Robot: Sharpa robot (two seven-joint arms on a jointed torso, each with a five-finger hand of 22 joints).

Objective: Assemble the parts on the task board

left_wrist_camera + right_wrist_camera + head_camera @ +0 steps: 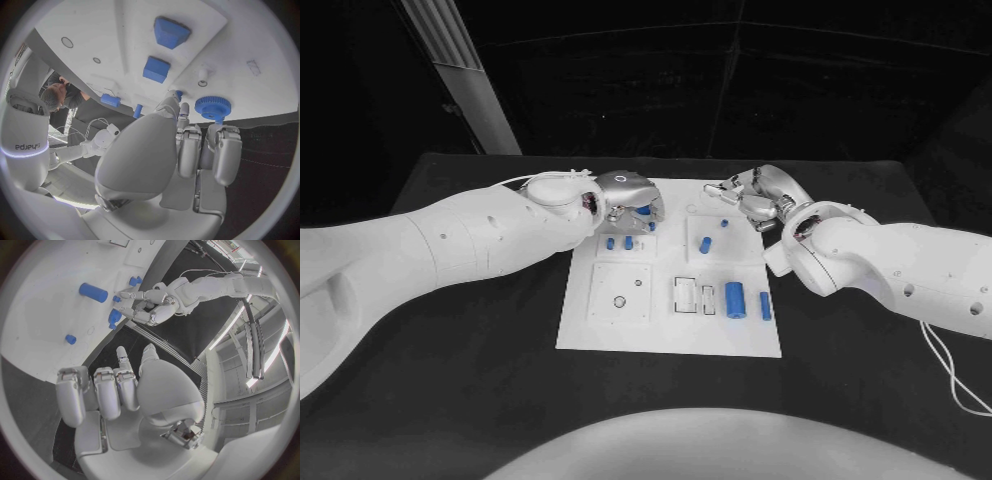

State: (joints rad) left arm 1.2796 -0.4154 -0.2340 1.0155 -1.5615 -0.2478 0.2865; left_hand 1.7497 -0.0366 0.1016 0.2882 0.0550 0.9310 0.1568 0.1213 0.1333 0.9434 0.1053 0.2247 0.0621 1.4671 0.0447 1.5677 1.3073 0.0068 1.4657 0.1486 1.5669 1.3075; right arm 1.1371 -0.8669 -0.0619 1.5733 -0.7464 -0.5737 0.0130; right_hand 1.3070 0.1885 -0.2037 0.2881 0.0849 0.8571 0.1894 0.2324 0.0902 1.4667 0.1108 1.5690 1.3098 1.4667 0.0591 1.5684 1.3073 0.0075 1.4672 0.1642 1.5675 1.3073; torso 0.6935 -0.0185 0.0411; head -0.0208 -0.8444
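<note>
Black table (473,330) carries the task board (671,335); left hand (626,203), fingers apparently empty and curled, hovers at its eleven o'clock corner over the blue gear (212,106), risking a knock.

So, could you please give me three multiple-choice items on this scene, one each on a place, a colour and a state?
1. The gear lies: A) by the left hand; B) at the near right; C) at the near middle.
2. The board is: A) red; B) yellow; C) white.
3. The right hand: A) holds the gear; B) holds nothing; C) is a closed fist.

Answers: 1 A, the left wrist view shows the gear next to that hand's fingertips. 2 C, the head view shows a white plate. 3 B, its fingers are extended with nothing in them.
</note>
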